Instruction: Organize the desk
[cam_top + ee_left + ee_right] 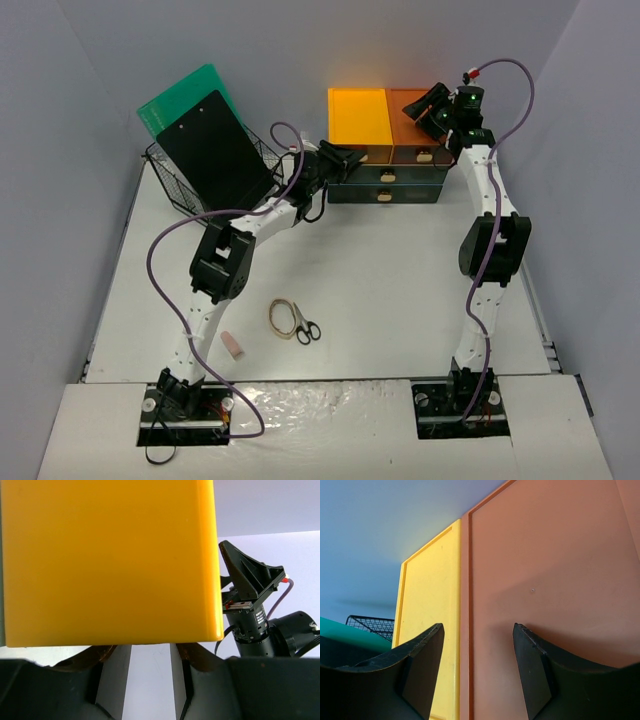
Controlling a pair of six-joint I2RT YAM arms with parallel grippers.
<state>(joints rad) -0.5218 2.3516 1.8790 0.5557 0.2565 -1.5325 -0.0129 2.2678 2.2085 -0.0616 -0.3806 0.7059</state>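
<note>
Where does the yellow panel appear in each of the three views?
Top external: yellow panel at far centre, atop the drawer unit.
Left wrist: fills the upper left.
Right wrist: narrow strip left of centre.
Shared landmark: orange panel adjoining it, in top and right wrist views.

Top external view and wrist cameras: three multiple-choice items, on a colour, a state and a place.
1. What colour is the flat folder behind the black clipboard in the black wire basket? A green; B red; C white.
2. How is the right gripper, over the dark orange top panel? A shut on the panel; B open; C shut on a pen.
3. Where do the black-handled scissors lie? A in the basket; B on the panel; C on the white desk.
A: green shows above the clipboard. B: its fingers stand apart, nothing between. C: they rest on the tabletop.
</note>
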